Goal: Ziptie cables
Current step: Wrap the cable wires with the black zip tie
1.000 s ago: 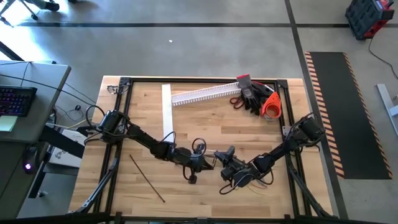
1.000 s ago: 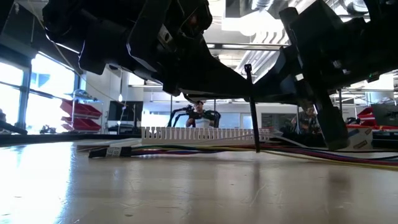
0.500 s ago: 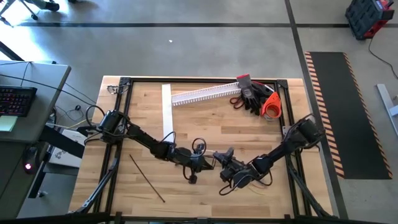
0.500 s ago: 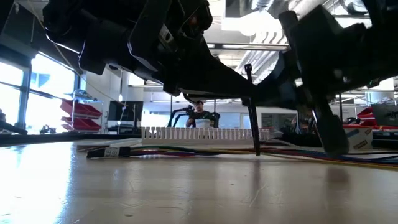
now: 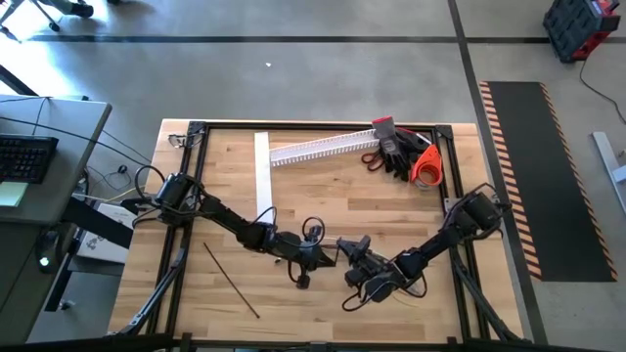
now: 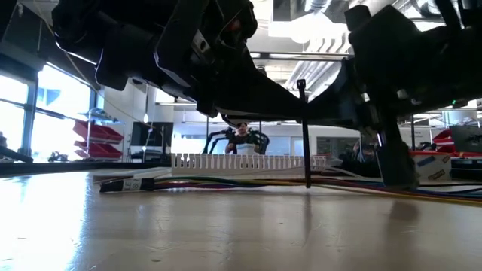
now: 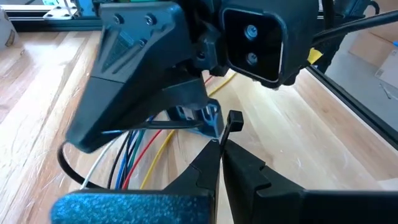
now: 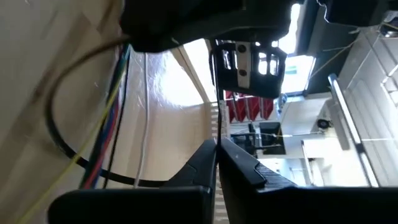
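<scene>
While the left gripper is pinching a thin black plastic ziptie, the right gripper is squeezing the strip's tail. The ziptie is looping around the bunch of thin coloured cables between both grippers.

Even overhead daylight, backlit arms silhouetted in low view, window glare, blurred wrist foregrounds

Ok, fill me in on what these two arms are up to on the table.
Both arms meet near the front middle of the wooden table, working a black ziptie around the coloured cables. The left pincer is shut on the ziptie by its head, and the right pincer is shut on its strip. A spare ziptie lies loose to the left.
</scene>
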Motion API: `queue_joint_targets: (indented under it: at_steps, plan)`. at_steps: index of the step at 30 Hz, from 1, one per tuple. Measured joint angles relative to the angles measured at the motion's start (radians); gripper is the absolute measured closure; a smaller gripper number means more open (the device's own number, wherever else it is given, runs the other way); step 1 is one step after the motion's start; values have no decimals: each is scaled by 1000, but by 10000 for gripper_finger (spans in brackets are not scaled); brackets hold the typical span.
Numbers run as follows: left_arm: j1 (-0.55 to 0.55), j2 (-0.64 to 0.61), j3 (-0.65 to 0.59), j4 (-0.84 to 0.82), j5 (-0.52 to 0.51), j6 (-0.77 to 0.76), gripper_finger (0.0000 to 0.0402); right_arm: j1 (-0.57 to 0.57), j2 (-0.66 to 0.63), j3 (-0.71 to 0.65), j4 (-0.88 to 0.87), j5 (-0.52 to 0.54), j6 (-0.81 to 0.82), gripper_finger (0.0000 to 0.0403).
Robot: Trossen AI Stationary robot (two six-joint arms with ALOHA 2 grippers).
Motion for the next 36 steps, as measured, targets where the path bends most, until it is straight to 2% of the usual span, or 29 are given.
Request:
queue_joint_targets:
  at_steps: [13, 19, 28, 36]
  plan:
    - [1, 0, 0, 1, 0, -3, 402, -6, 0, 17, 44, 1, 4, 403]
    - [1, 0, 0, 2, 0, -3, 402, -6, 15, 48, 36, 2, -79, 403]
    - [1, 0, 0, 1, 0, -2, 402, -6, 17, 49, 2, 57, -44, 403]
    - [1, 0, 0, 1, 0, -7, 402, 14, 17, 49, 2, 28, -44, 403]
